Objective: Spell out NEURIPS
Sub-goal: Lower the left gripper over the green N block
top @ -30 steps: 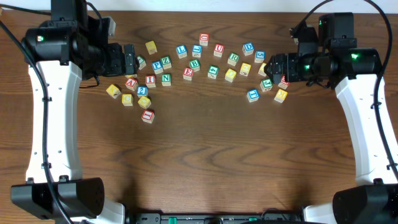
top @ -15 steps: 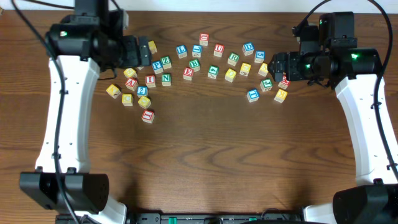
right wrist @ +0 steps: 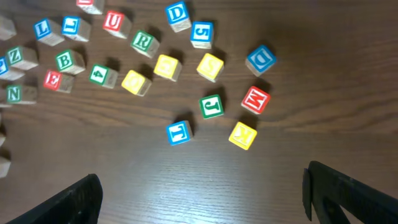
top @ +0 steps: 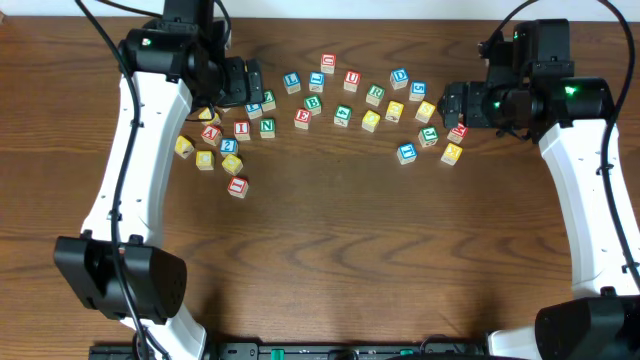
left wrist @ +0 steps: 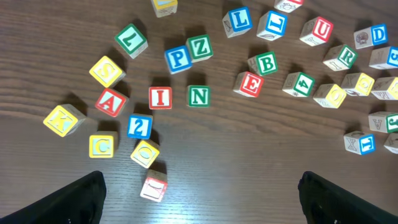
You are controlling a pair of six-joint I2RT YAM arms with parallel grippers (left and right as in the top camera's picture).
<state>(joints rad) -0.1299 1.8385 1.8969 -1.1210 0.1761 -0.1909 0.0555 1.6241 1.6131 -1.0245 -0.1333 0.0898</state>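
Small wooden letter cubes lie scattered across the far half of the table. In the left wrist view I see the green N, red I, blue P, red E, red U, green R and a yellow S. In the overhead view the N, I and E sit left of centre, the U and R farther back. My left gripper hovers open above the left cluster. My right gripper hangs open over the right cluster, holding nothing.
Other cubes lie among them: a green Z, green B, red A, blue L, and a red M, green J and blue D on the right. Bare wood lies in front of the cubes.
The left arm has swung right and toward the back, so its gripper now sits over the P and Z cubes. The right arm has barely moved. No cube has shifted.
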